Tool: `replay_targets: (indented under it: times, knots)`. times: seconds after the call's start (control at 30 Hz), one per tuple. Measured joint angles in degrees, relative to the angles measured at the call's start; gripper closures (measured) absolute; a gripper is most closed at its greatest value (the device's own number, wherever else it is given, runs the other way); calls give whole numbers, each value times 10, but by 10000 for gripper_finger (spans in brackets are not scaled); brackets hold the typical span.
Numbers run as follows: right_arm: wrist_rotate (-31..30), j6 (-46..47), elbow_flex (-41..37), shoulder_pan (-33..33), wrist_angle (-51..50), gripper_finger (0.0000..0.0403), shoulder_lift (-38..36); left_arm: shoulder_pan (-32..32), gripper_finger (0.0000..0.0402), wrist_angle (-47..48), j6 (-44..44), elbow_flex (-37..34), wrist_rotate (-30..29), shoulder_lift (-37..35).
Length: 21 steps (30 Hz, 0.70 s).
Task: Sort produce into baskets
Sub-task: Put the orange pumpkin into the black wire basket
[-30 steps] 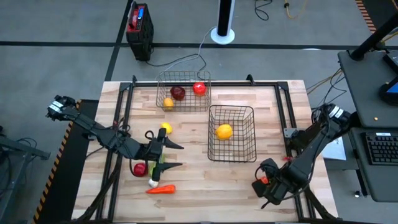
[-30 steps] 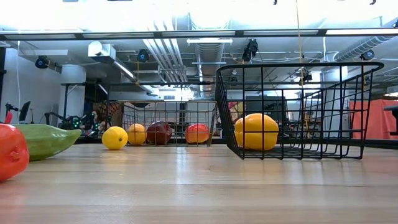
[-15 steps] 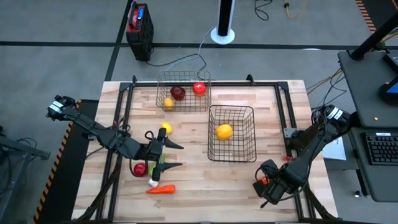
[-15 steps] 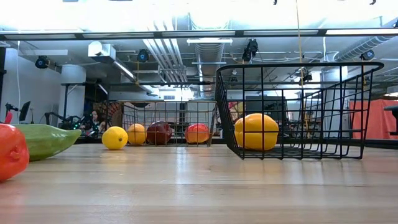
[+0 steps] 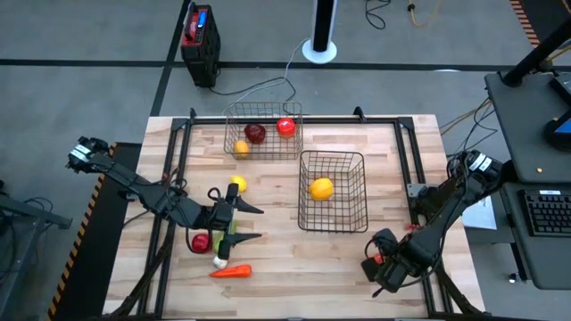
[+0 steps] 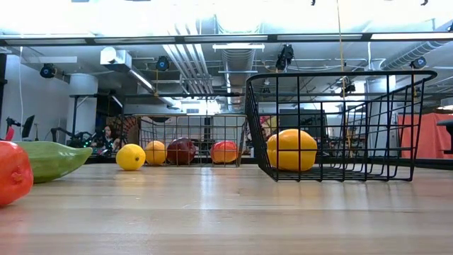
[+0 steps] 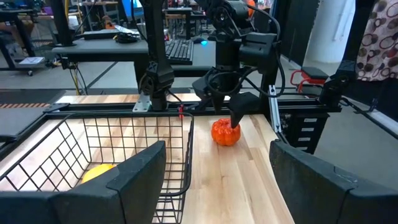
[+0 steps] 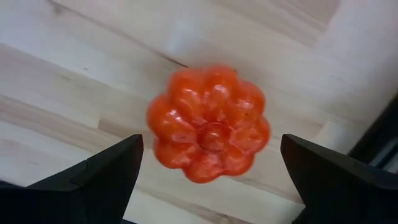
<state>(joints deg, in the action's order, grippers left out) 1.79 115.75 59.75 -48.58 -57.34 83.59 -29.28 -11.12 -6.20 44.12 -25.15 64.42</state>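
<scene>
The right gripper (image 8: 205,168) hangs directly above a ribbed orange-red pumpkin-shaped piece (image 8: 208,123) on the bare wooden table (image 5: 294,259), its fingers spread wide to either side of the piece and touching nothing. Taking the nearer wire basket (image 5: 332,192) as the landmark, this piece lies outside it, off its front right corner and close to the table's edge; one orange fruit (image 5: 321,188) already rests inside. The farther basket (image 5: 263,129), behind and to the left, holds a dark red piece (image 5: 255,133), a bright red one (image 5: 285,127) and a small yellow-orange one (image 5: 241,148). To the left of the near basket the left gripper (image 5: 243,223) waits with fingers apart and empty, amid a yellow ball (image 5: 237,184), a red piece (image 5: 201,242), a green cucumber (image 6: 53,159) and an orange carrot (image 5: 231,272); a small white piece beside the carrot may be garlic, though it is hard to make out. The pumpkin looks like light, hollow, glossy plastic, stiff and probably slippery, so it is best taken across its widest middle, pads seated in opposite grooves between the ribs, to stop it squirting sideways.
</scene>
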Motion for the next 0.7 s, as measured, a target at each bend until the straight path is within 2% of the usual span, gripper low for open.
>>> replay_targets:
  times: [0.53, 0.7]
  knots:
    - [-53, 18, 0, 0, 11, 30, -7, 0, 133, 0, 10, 0, 0, 0]
    - [-62, -25, 2, 0, 32, 30, -7, 0, 133, 0, 10, 0, 0, 0]
